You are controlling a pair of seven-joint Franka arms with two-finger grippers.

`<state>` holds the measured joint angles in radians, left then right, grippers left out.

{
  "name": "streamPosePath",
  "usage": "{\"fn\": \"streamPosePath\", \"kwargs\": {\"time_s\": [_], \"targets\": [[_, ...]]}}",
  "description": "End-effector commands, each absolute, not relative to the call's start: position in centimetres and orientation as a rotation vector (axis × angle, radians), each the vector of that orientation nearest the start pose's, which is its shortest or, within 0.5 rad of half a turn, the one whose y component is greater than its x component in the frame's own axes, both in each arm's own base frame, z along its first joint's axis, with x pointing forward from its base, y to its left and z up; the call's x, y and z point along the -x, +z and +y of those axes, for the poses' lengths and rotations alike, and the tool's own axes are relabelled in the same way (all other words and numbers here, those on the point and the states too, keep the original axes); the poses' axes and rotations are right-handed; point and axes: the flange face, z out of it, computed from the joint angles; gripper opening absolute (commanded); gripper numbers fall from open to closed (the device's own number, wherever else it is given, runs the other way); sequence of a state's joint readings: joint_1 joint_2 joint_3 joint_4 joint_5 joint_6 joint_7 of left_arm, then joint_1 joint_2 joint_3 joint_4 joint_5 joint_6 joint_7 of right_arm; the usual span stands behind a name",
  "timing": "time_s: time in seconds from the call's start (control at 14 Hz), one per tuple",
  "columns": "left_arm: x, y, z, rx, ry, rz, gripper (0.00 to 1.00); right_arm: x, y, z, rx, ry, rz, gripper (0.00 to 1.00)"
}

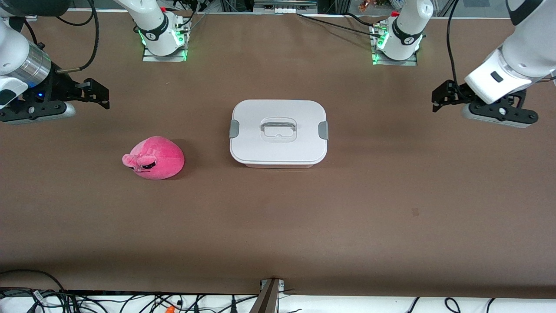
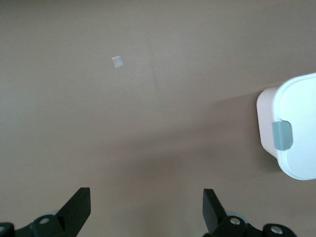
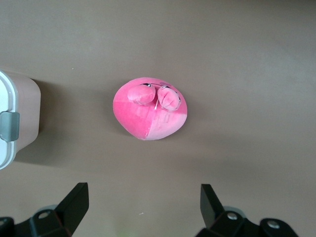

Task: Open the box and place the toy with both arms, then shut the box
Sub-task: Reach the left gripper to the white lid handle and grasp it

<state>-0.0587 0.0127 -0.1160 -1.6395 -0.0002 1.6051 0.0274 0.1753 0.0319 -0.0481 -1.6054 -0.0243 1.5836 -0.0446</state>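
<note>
Box: I see the box resting flat at the middle of the table, its white lid seated on the pale-pink tub.
Clips: one grey clip sits on the short edge at the box's 9 o'clock in the front view, the other clip at its 3 o'clock; both lie against the lid edge.
Handle: the clear recessed handle lies in the centre of the lid.
Toy: the toy sits on the table toward the right arm's end, at roughly 8 o'clock from the box in the front view, apart from it and slightly nearer the front camera; its face is turned toward that camera.
Left gripper: my left gripper hangs over bare table toward the left arm's end, at about 2 o'clock from the box, fingers spread wide with nothing between them; its wrist view catches one corner of the box with a clip.
Right gripper: my right gripper hangs over bare table at about 11 o'clock from the toy, fingers also spread and empty; its wrist view has the toy and a box corner.
Table mark: a small pale fleck lies on the brown surface in the left wrist view.
</note>
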Motion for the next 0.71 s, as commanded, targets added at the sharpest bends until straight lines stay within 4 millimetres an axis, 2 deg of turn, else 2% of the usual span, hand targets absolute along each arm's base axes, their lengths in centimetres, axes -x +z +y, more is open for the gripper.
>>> {"fn": "streamPosePath", "kwargs": {"time_s": [0.0, 0.14, 0.29, 0.36, 0.57, 0.64], "targets": [[-54.8, 59.2, -11.3, 3.107, 0.105, 0.431, 1.0, -55.3, 59.6, 6.8, 3.156, 0.059, -0.273, 1.0], [-54.3, 58.8, -12.9, 3.077, 0.135, 0.624, 1.0, -55.4, 59.6, 6.8, 3.156, 0.057, -0.273, 1.0], [-54.1, 57.4, -16.0, 3.085, 0.182, 0.822, 1.0, -55.4, 59.6, 6.8, 3.156, 0.054, -0.274, 1.0], [-53.8, 56.1, -18.7, 3.073, 0.226, 0.907, 1.0, -55.4, 59.6, 6.9, 3.155, 0.052, -0.276, 1.0], [-50.9, 55.5, -27.5, 2.97, 0.182, 1.179, 1.0, -55.5, 59.7, 7.0, 3.155, 0.047, -0.278, 1.0], [-50.2, 55.5, -29.8, 2.938, 0.138, 1.285, 1.0, -55.4, 59.6, 7.0, 3.155, 0.054, -0.278, 1.0]]}}
